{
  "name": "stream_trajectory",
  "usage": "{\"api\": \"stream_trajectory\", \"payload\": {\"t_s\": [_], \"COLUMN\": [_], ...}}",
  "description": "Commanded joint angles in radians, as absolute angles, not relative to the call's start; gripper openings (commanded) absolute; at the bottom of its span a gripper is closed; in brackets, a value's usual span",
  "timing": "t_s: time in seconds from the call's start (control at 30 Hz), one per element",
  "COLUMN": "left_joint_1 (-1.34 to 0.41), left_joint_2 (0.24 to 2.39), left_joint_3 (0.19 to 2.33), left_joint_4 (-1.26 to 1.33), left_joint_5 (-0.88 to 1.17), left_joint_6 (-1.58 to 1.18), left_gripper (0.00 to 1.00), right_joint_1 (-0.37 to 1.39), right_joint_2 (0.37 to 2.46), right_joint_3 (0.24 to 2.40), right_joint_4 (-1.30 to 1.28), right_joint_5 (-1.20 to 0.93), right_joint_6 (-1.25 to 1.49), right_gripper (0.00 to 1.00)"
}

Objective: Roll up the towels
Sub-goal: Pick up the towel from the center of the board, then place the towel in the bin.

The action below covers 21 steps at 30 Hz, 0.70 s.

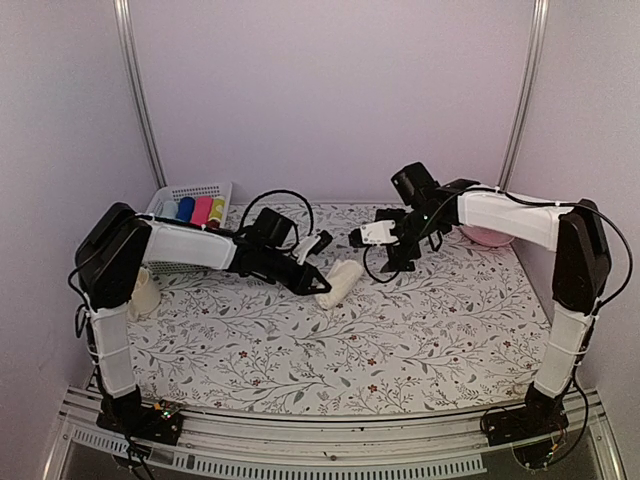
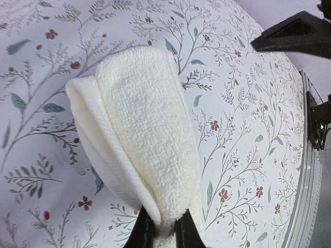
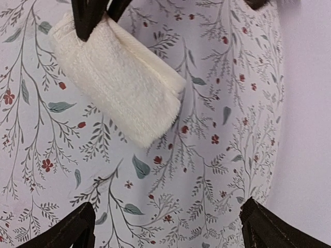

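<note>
- Pinching one end of the cream-white rolled terry towel (image 1: 341, 279), mid-table just above the floral-print tablecloth (image 1: 420, 340), with the left gripper (image 1: 316, 284) narrow on the cloth, probably to carry the roll to the basket.
- Hovering just beyond it with the right gripper (image 3: 168, 225), fingers spread wide, holding nothing.
- No sign of a bright green towel anywhere; cream lump (image 1: 146, 292) beside the left arm (image 1: 190, 245) too hidden to identify.
</note>
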<state>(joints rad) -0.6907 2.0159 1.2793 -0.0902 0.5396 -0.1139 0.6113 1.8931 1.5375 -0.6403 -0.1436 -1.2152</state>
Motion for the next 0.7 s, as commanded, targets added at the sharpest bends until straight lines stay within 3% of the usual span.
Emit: {"api": "stream_trajectory", "payload": {"t_s": [0.0, 0.23, 0.67], "left_joint_1": [-0.683, -0.623, -0.300], "left_joint_2": [1.871, 1.735, 1.525], "left_joint_3": [1.228, 1.180, 1.252], "left_joint_4": [-0.043, -0.113, -0.379], "left_joint_5": [0.289, 0.086, -0.326], "left_joint_6": [-0.126, -0.105, 0.007], "left_gripper": [0.00, 0.00, 0.00], "right_joint_1": [0.565, 0.561, 0.562], "right_joint_2": [1.789, 1.719, 1.692], "right_joint_3": [1.579, 1.524, 1.447], "right_joint_4": [-0.678, -0.691, -0.650], "right_joint_5": [-0.078, -0.075, -0.087], "right_joint_6": [-1.069, -0.932, -0.891], "right_gripper": [0.99, 0.99, 0.99]}}
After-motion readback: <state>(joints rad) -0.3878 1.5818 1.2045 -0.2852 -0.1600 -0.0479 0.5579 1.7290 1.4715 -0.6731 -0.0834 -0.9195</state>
